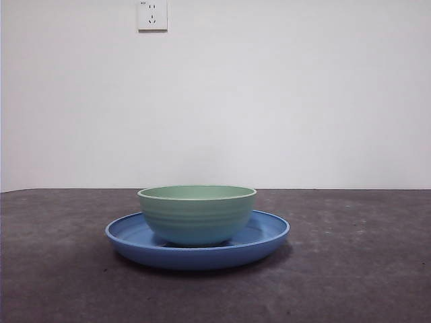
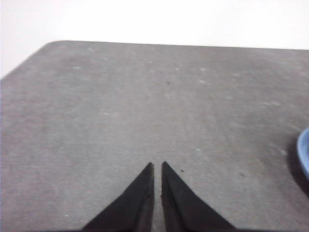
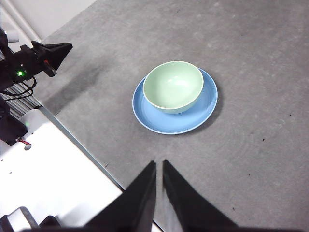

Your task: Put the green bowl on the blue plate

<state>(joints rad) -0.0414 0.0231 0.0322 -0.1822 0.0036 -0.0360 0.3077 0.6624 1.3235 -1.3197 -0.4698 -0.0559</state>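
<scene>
The pale green bowl (image 1: 197,214) stands upright inside the blue plate (image 1: 266,235) at the middle of the dark grey table; from above, the green bowl (image 3: 173,86) sits slightly off-centre on the blue plate (image 3: 166,121). My right gripper (image 3: 159,165) hangs high above the table's near edge, shut and empty, well clear of the bowl. My left gripper (image 2: 157,166) is shut and empty over bare table, with only a sliver of the blue plate (image 2: 304,154) showing at the side. Neither gripper appears in the front view.
A wall socket (image 1: 152,15) is on the white wall behind. The right wrist view shows the left arm's black gripper (image 3: 46,57) off to one side and the white robot base (image 3: 53,179) beside the table edge.
</scene>
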